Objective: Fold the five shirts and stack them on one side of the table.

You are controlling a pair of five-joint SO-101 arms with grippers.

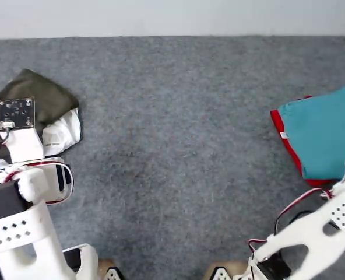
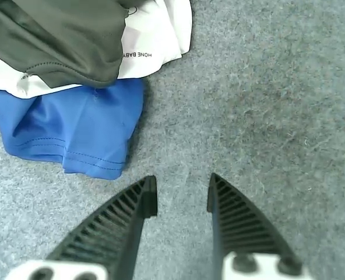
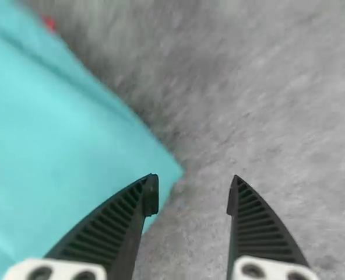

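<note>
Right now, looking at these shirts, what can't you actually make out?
Red shirt: high view, teal shirt covers all but a rim.
Teal shirt: high view, cut off by the right edge; right arm crosses its near corner.
White shirt: high view, mostly under the dark green shirt and left arm.
Blue shirt: left wrist view, one side tucked under the white and dark green shirts.

— How many shirts?
— 5: 1 olive shirt (image 1: 41, 93), 1 white shirt (image 1: 64, 131) and 1 blue shirt (image 2: 73, 131) in 1 heap; 1 teal shirt (image 1: 324, 137) and 1 red shirt (image 1: 276, 125) in 1 stack.
— And arms?
— 2: 1 left arm (image 1: 18, 233), 1 right arm (image 1: 312, 236), at 1 grey table (image 1: 178, 146).
</note>
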